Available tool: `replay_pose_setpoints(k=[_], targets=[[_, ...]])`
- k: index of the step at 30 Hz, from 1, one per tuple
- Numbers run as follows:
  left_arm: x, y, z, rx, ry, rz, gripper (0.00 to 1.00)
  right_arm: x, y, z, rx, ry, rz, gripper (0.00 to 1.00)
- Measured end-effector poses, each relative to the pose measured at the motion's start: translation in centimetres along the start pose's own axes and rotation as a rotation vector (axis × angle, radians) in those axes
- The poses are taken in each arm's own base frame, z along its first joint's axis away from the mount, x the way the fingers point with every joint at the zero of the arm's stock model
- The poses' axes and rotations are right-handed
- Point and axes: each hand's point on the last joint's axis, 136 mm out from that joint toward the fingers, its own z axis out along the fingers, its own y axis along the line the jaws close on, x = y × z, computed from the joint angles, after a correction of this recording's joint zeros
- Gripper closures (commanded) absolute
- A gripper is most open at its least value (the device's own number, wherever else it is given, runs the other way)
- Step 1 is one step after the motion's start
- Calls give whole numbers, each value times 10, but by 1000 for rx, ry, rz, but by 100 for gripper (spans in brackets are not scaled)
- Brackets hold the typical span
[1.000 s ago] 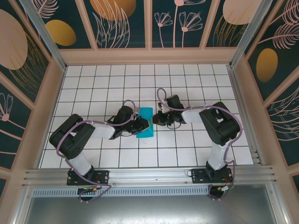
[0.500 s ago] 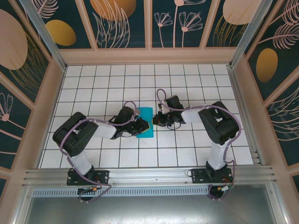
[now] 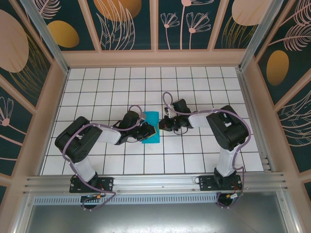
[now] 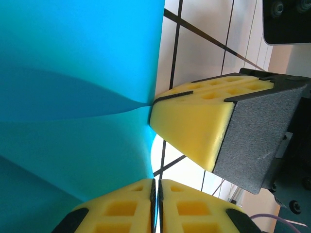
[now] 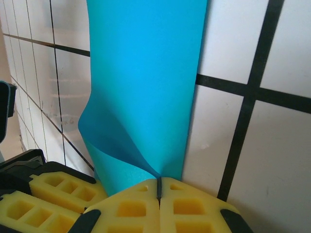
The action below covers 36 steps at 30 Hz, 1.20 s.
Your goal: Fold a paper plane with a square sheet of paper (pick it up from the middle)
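The right gripper is pinching 1 thin teal-blue sheet of paper (image 3: 152,122), folded into a narrow strip & lying mid-table on the white grid-tiled tabletop (image 3: 194,160). Left gripper (image 4: 156,194): yellow foam pads are slightly apart w/ a sliver of teal between them, by the strip's right edge. Right gripper (image 5: 159,187): pads are squeezing tight on the strip's right edge, where the top layer is curling up. Both sets of fingers are sitting just beside each other. Dark-teal wall panels w/ plant drawings (image 3: 129,24) are enclosing the table. Overhead, the left wrist is covering part of the strip's left edge.
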Motion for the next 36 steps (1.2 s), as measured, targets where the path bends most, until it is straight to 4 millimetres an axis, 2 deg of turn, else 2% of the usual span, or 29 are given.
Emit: replay_pose_setpoints(k=[36], targets=[[1,6,4,-8,8,-15,87,-3,-2,0,16,-11,-18,99]])
